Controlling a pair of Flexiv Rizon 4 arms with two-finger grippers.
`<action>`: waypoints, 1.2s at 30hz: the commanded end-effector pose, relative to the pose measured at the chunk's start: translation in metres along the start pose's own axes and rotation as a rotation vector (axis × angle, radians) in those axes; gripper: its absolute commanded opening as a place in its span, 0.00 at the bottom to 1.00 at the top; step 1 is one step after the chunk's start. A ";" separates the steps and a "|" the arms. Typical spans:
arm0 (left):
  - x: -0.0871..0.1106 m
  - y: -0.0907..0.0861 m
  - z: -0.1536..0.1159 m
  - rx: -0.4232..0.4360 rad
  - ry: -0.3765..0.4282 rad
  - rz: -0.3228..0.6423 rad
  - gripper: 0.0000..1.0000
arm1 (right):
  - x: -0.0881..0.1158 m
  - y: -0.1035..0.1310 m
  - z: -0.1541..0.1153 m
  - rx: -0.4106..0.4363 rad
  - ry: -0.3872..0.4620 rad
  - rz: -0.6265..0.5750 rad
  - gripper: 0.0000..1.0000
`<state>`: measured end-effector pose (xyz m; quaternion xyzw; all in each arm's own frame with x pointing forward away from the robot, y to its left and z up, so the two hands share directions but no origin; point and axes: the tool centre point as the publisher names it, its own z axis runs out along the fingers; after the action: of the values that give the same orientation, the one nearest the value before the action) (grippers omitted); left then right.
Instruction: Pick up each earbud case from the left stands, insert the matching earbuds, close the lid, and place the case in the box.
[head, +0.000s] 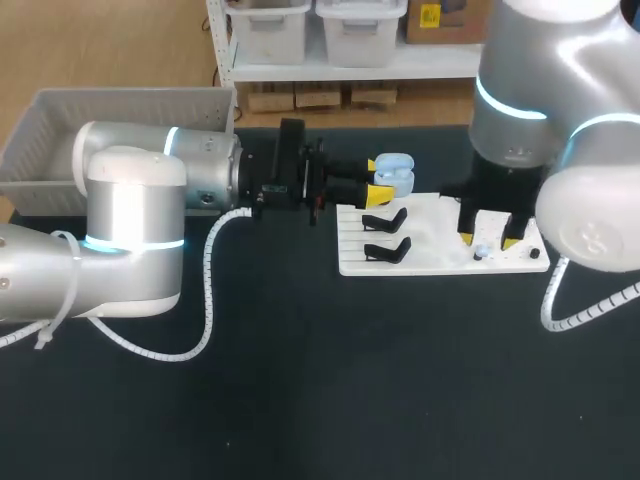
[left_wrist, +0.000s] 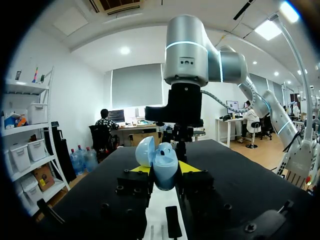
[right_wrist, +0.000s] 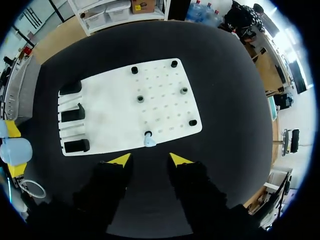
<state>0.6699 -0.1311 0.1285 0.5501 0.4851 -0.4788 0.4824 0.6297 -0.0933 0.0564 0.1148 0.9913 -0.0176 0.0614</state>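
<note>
My left gripper (head: 378, 184) is shut on a light blue earbud case (head: 393, 171), holding it just off the far left corner of the white board (head: 437, 226). In the left wrist view the case (left_wrist: 163, 166) sits between the yellow tips with its lid open. My right gripper (head: 489, 240) hangs over the board's right part, fingers apart with nothing between them. A small light blue earbud (right_wrist: 149, 141) rests on a black peg at the board's (right_wrist: 125, 115) near edge, just ahead of the right gripper (right_wrist: 150, 160). The held case (right_wrist: 15, 150) also shows off the board's stand end.
Black stands (head: 386, 219) are on the board's left part, three of them in the right wrist view. Black pegs (right_wrist: 140, 99) dot its right part. A grey bin (head: 60, 120) sits at the back left of the black table.
</note>
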 end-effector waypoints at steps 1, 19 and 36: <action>0.000 0.000 0.000 -0.001 0.001 0.000 0.00 | 0.000 -0.001 0.007 -0.021 -0.006 0.016 0.43; 0.000 0.000 0.000 -0.001 0.001 0.000 0.00 | -0.007 -0.002 0.022 -0.049 -0.005 0.014 0.42; 0.000 0.000 0.000 -0.001 0.001 0.000 0.00 | -0.012 -0.004 0.037 -0.048 0.015 0.043 0.38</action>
<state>0.6699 -0.1311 0.1285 0.5501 0.4852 -0.4788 0.4824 0.6439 -0.1015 0.0228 0.1346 0.9892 0.0083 0.0581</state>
